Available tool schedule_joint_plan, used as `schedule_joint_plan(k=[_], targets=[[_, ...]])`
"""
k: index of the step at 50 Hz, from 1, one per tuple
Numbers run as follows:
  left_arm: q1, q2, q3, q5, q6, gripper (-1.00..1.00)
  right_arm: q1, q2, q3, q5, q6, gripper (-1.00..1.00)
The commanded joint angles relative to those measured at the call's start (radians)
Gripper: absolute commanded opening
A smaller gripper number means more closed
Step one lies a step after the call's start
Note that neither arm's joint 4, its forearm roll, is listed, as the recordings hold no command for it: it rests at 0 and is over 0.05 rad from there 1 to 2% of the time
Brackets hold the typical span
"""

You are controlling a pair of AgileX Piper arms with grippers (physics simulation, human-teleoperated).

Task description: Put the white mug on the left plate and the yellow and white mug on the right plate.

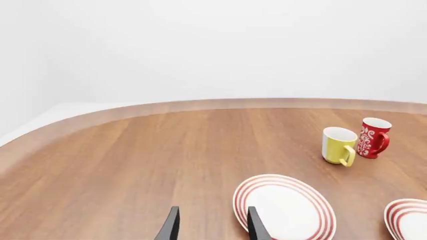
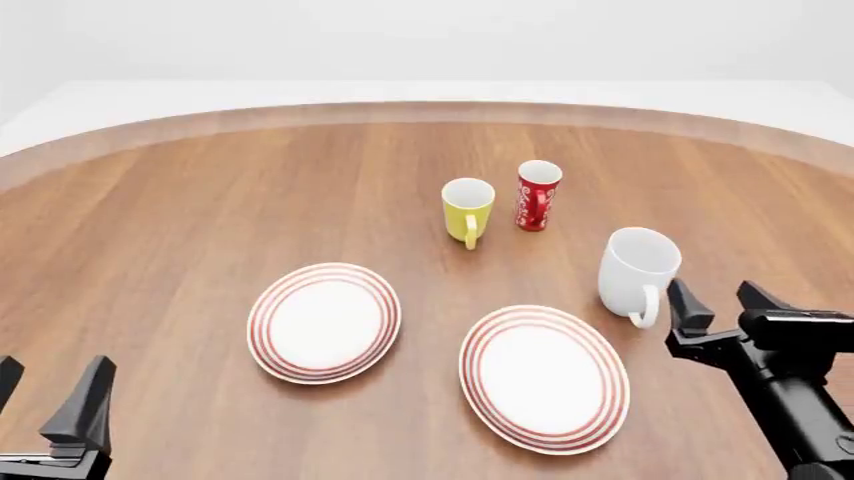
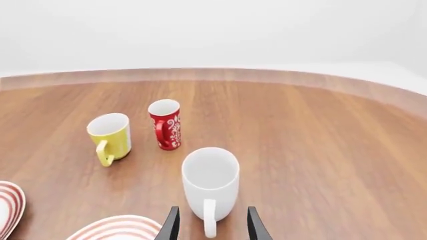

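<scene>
Wood-grain table (image 2: 200,200) — pale rounded edge, blank white backdrop.

Your left gripper (image 2: 51,400) is cropped at the front view's bottom edge; both plates (left plate (image 3: 8,207), right plate (image 3: 120,227)) are clipped in right wrist view.

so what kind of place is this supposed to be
Probably a simulated tabletop test scene, not a real room: a bare round wooden table against a blank white backdrop, set only with mugs such as the white mug and two red-ringed plates, like the left plate.
</scene>
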Motion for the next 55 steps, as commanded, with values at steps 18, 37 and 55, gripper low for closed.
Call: schedule_joint_plan(k=[18,37,55], targets=[[0.000,0.000,0.000,0.000,0.000,1.00,0.012,0.265,-0.053,-0.157,-0.004,1.00],[0.000,0.000,0.000,0.000,0.000,1.00,0.022,0.386,-0.076,-0.203,0.000,1.00],[0.000,0.000,0.000,0.000,0.000,1.00,0.024,0.504,-0.129,-0.240,-0.008,1.00]])
